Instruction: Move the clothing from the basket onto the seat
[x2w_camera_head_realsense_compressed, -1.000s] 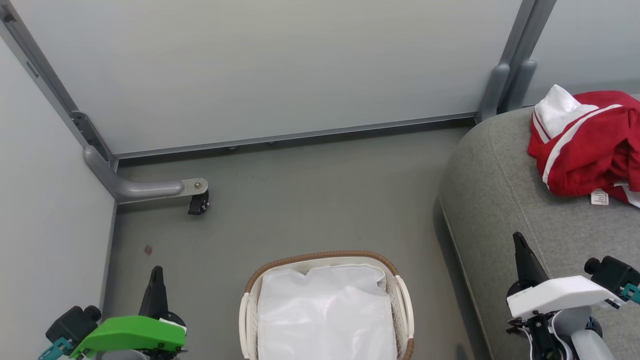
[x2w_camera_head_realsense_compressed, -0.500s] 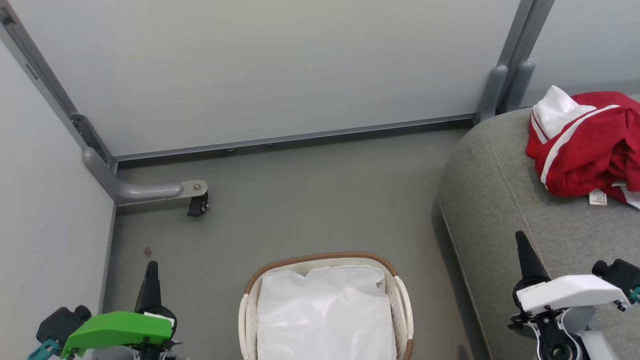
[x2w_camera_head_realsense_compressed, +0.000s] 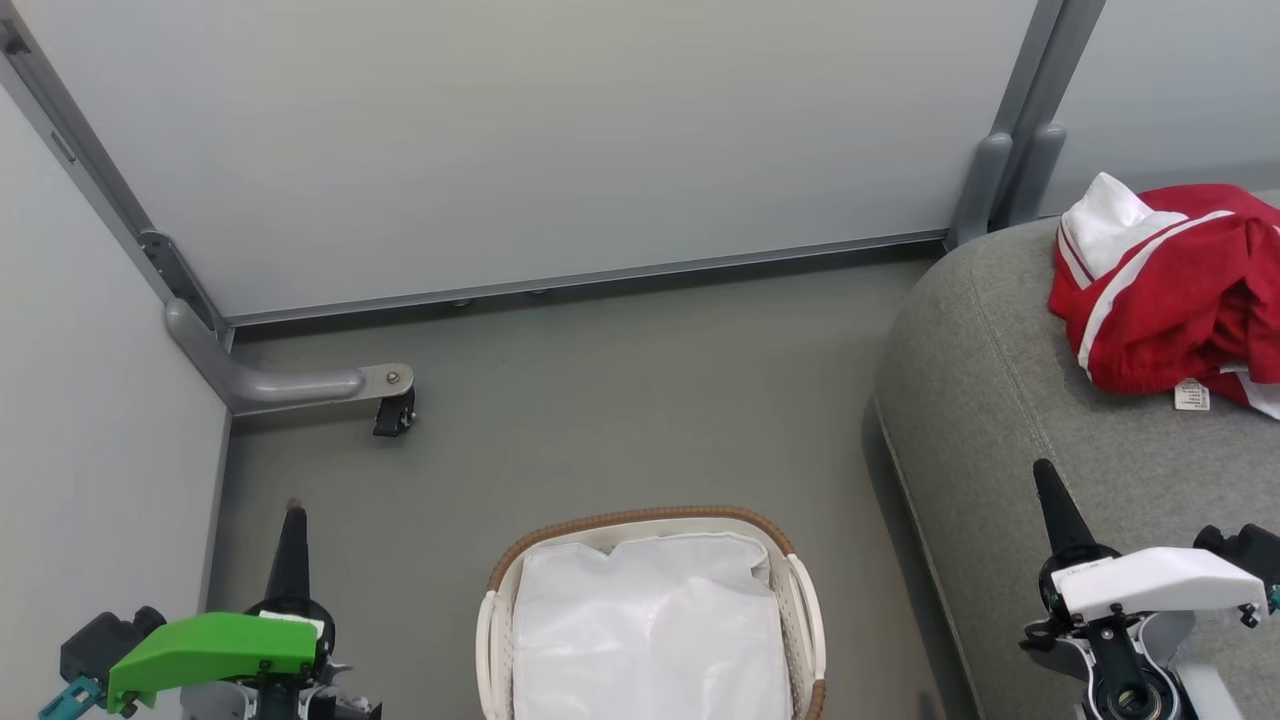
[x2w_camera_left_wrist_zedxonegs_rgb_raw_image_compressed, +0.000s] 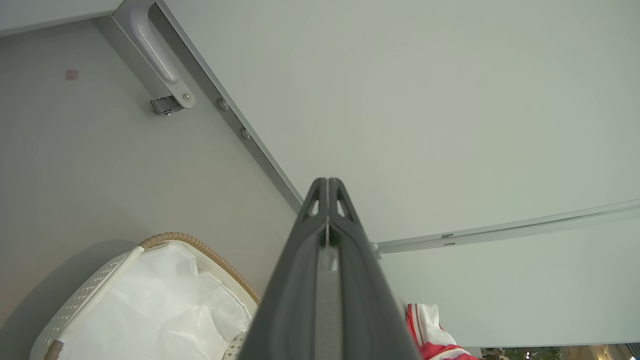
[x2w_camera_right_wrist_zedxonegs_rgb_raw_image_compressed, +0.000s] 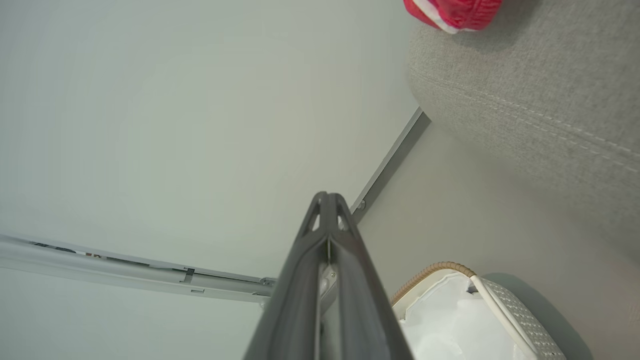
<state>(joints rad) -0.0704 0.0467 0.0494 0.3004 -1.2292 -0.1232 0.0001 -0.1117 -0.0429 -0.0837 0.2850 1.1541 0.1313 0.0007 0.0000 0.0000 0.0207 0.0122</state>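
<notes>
One clothing (x2w_camera_head_realsense_compressed: 1170, 300) heap lies on one seat (x2w_camera_head_realsense_compressed: 1000, 420), one basket (x2w_camera_head_realsense_compressed: 640, 516) stands apart, two pairs of jaws pressed together.

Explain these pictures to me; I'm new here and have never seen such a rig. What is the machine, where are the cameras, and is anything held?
This is a wheeled robot with two arms. The wide picture comes from a camera on its head, looking down: the left gripper, under a green cover, is at lower left, the right gripper, under a white cover, at lower right. The other two pictures come from wrist cameras, each looking along its own two dark fingers. Both pairs are pressed shut with nothing between them. On the grey floor stands the basket, white lining visible inside. The red and white clothing lies on the grey seat at right.
</notes>
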